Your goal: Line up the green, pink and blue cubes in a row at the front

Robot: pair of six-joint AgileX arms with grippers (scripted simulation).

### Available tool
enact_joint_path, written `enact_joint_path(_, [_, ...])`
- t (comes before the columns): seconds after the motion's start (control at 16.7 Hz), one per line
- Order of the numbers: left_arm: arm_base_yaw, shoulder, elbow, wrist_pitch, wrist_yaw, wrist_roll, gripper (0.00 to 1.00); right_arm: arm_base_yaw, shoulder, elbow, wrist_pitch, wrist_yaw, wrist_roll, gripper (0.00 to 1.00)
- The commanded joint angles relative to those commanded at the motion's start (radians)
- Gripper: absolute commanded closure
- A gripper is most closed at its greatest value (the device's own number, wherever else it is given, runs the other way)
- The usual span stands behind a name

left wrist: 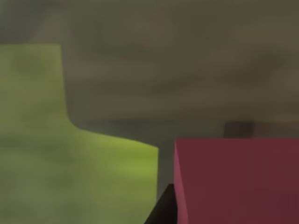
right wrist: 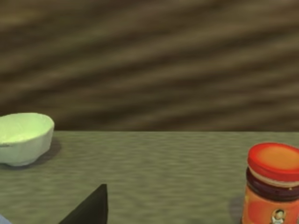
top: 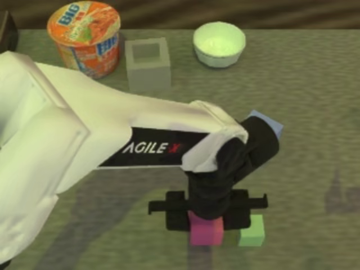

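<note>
Pink cube: seen at the lower centre of the top view, on the tabletop, directly under the left claw.
Green cube: set just right of the pink cube, a narrow gap between them.
Blue cube: only a corner is shown, right of centre, behind the left arm's wrist.
Left claw: lowered over the pink cube; whether its fingers are apart or clamped cannot be told.
Right claw: not seen in the top view.
Far edge: noodle cup, hollow box, bowl.
Right wrist view: jar.
</note>
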Motion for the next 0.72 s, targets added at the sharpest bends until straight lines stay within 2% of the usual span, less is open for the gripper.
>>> enact_joint_path(0.3, [0.0, 0.0, 0.0, 0.0, 0.0, 0.0, 0.02, 0.0, 0.0, 0.0, 0.0, 0.0, 0.0, 0.0])
enact_joint_path(0.72, [0.0, 0.0, 0.0, 0.0, 0.0, 0.0, 0.0, 0.0, 0.0, 0.0, 0.0, 0.0, 0.0, 0.0])
